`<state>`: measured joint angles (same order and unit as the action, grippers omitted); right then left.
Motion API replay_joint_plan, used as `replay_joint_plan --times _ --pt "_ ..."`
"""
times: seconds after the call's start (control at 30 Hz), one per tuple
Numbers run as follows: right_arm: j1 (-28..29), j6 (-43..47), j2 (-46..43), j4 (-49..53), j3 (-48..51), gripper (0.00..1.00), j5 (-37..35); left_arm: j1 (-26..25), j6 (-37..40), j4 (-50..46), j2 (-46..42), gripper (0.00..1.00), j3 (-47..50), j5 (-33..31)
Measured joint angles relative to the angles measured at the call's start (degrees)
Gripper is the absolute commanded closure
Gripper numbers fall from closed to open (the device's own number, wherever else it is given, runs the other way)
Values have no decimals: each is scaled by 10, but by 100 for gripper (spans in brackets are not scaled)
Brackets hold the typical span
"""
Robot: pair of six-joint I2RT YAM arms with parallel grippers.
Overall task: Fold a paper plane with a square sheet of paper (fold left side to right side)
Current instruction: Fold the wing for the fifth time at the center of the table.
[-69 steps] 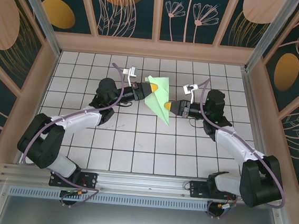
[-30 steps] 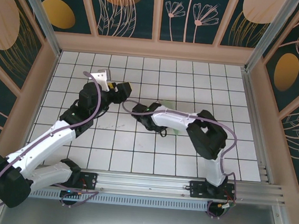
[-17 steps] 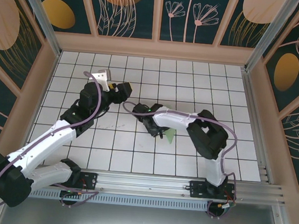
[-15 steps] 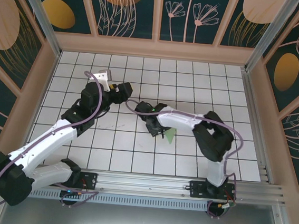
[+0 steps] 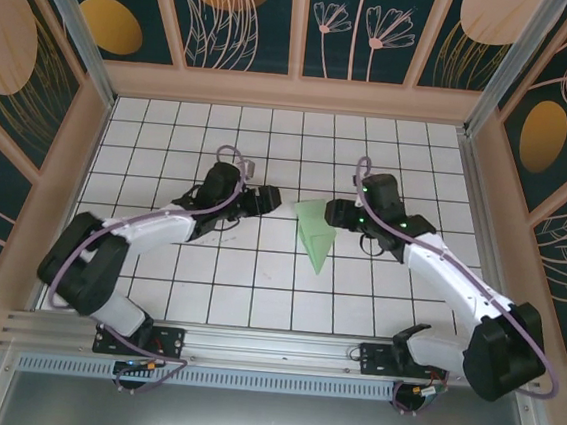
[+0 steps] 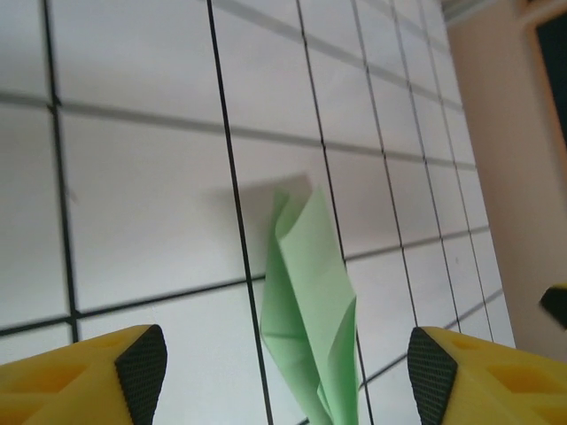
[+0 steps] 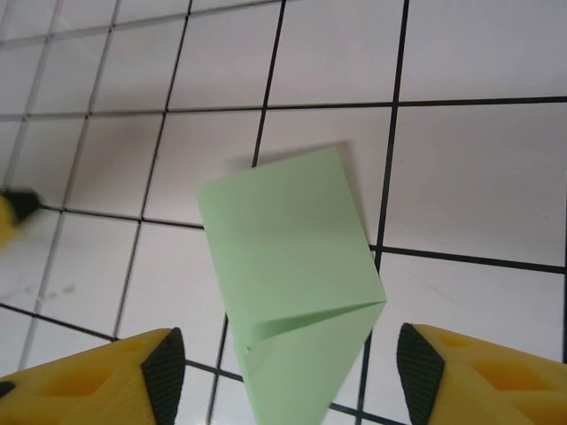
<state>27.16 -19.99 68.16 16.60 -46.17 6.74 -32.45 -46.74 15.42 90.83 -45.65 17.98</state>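
A: How is the left gripper found?

B: In the left wrist view its yellow fingers with black pads are seen set wide apart. Nothing is clamped between them.

A: And the right gripper?

B: The same is observed. The jaws are spread, the black pads are seen at either side of the right wrist view, and nothing is gripped.

A: Where is the task's thing located?

B: The paper plane, a pointed, folded piece of thin light green paper, is laid on the white tiled floor with dark grid lines. From above, it is found at about 4 o'clock from the left gripper, with bare tile between. It is at about 7 o'clock from the right gripper, just beside it. Whether contact is made there cannot be told.

A: How is it oriented?

B: In the top view its narrow tip is pointed toward 6 o'clock and its broad end is turned toward 12 o'clock. A diagonal fold edge is seen across it in the right wrist view. In the left wrist view a soft shadow is cast on the tile beside its far end.

A: What is seen beyond?

B: The floor is bounded by dark teal wall panels painted with orange ovals.
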Motion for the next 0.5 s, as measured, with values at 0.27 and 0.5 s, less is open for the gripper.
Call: replay_joint_plan --times 0.27,0.5 --pt "-108 -66 -64 -124 123 14 129 -8 -38 77 129 27 -48 85" --pt "-152 -100 -71 -187 164 7 206 -9 -54 121 196 50 -85 124"
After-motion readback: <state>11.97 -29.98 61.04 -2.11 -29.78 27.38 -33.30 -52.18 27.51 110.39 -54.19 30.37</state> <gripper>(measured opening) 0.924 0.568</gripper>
